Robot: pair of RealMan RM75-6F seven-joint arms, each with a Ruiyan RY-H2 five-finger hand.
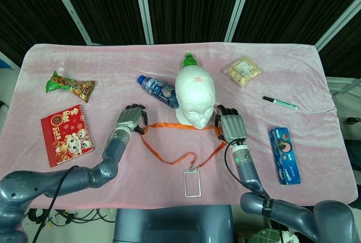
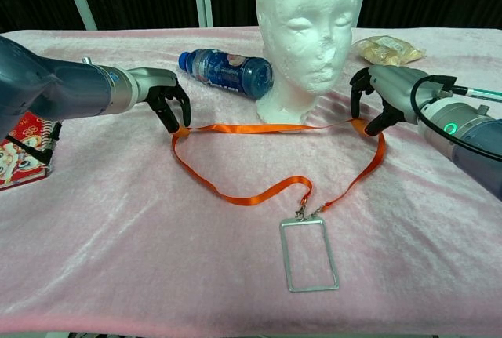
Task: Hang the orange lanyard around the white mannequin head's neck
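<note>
Both robot hands stretch the orange lanyard (image 2: 259,128) taut across the front of the white mannequin head (image 2: 307,32), which stands upright near the middle of the pink-covered table (image 1: 169,167). The left hand (image 2: 165,96) pinches the strap's left bend with curled fingers; the right hand (image 2: 375,95) pinches its right bend. The clear badge holder (image 2: 309,253) lies flat toward the table's near edge. A water bottle (image 2: 226,73) lies just beside the head.

both hands (image 2: 163,101) (image 2: 375,93) pinch the flat orange ribbon lanyard (image 2: 271,189), stretched taut before the white foam mannequin head (image 2: 304,32).
</note>
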